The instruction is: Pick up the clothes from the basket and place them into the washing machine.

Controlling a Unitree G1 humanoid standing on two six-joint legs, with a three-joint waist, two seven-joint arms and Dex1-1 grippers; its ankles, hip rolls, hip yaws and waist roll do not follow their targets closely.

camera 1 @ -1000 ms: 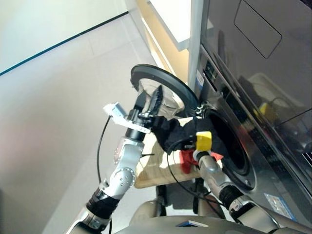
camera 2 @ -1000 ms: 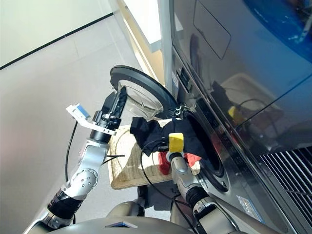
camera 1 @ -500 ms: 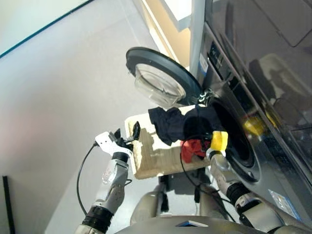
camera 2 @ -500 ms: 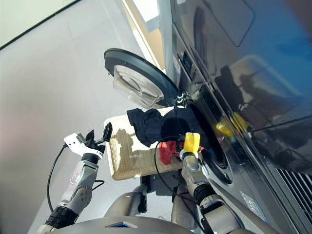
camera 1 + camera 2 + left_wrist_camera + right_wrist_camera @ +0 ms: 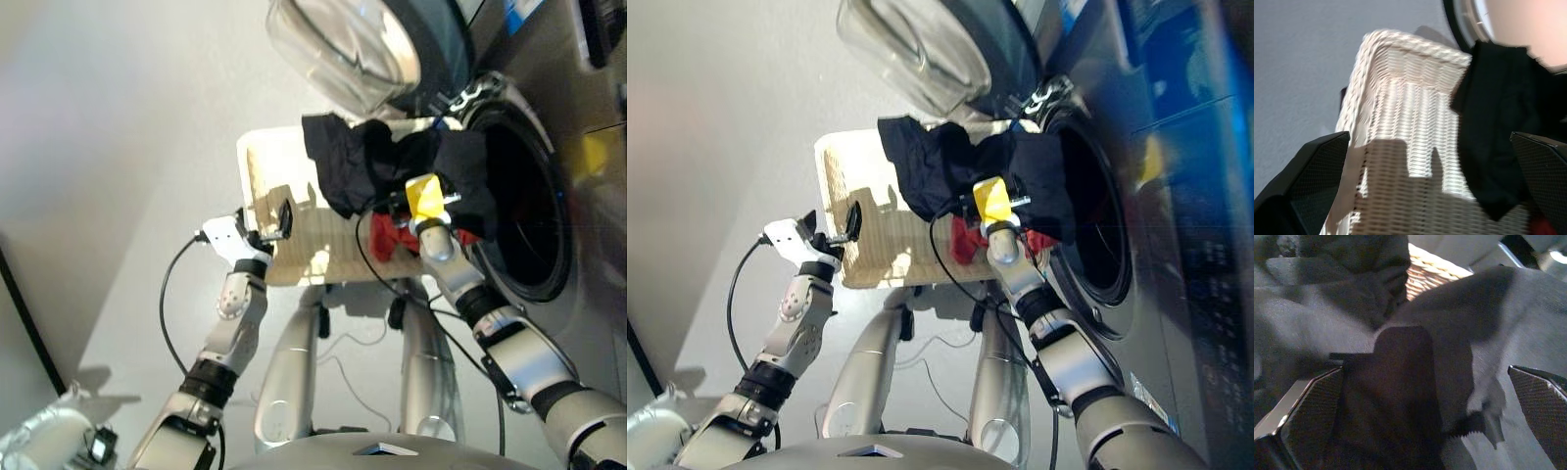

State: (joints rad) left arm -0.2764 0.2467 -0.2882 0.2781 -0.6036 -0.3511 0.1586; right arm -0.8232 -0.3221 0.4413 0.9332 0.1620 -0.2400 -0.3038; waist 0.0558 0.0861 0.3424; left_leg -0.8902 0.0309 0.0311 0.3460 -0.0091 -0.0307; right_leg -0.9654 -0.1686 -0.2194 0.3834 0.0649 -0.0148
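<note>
Pale floor lay beneath the basket [image 5: 294, 245], whose clothes [image 5: 392, 171] spilled toward the washing machine [image 5: 529, 196] at three o'clock. Wrist views alone showed both grippers spread wide: left gripper [image 5: 1430, 181] over bare wicker, right gripper [image 5: 1425, 421] with black fabric between its fingers.

Looking like a laundry corner: washer [image 5: 549, 186] standing with its round glass door [image 5: 343, 44] swung open, dark clothes [image 5: 392, 171] hanging from a wicker basket [image 5: 269, 186] toward the drum mouth, pale smooth floor [image 5: 108, 147] spreading around it, glossy grey front panels reflecting light.
</note>
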